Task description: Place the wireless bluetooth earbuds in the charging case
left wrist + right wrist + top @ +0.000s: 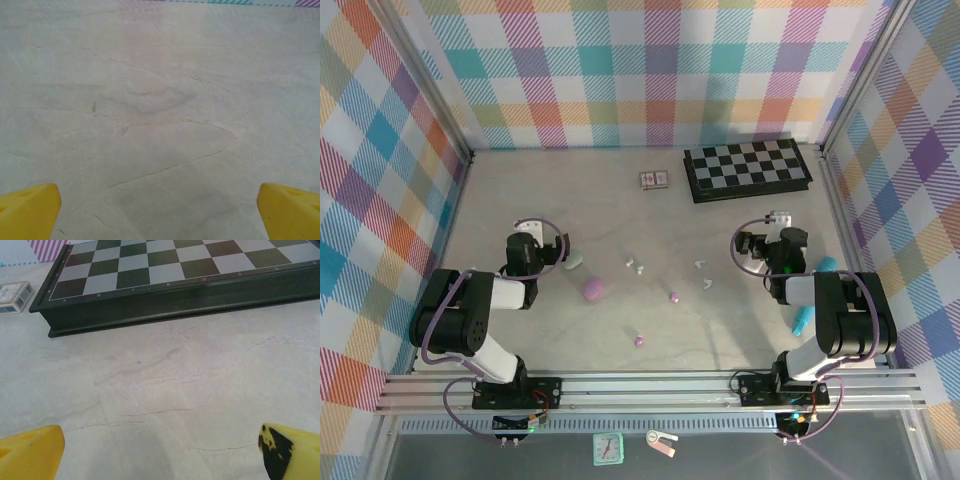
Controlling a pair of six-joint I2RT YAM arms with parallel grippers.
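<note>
Big pale table (520, 190), chessboard (747, 170) at the back right. The left gripper (160, 215) and right gripper (160, 452) both have their yellow jaws spread wide with nothing between them. A purple case (593, 290) and a pale green case (575, 262) sit just right of the left gripper, so it's the closer one. The earbuds (673, 296) are scattered mid-table between the two grippers, off to each one's inner side. A few are white and two are purple, tiny glossy specks, too small to tell which way they lie.

My left arm (470, 315) and right arm (835, 320) are black-and-white jointed links with purple cables (555, 236) looping just behind each claw, whose yellow wedge fingertips (29, 212) include one black-scuffed on the right claw (160, 452).
</note>
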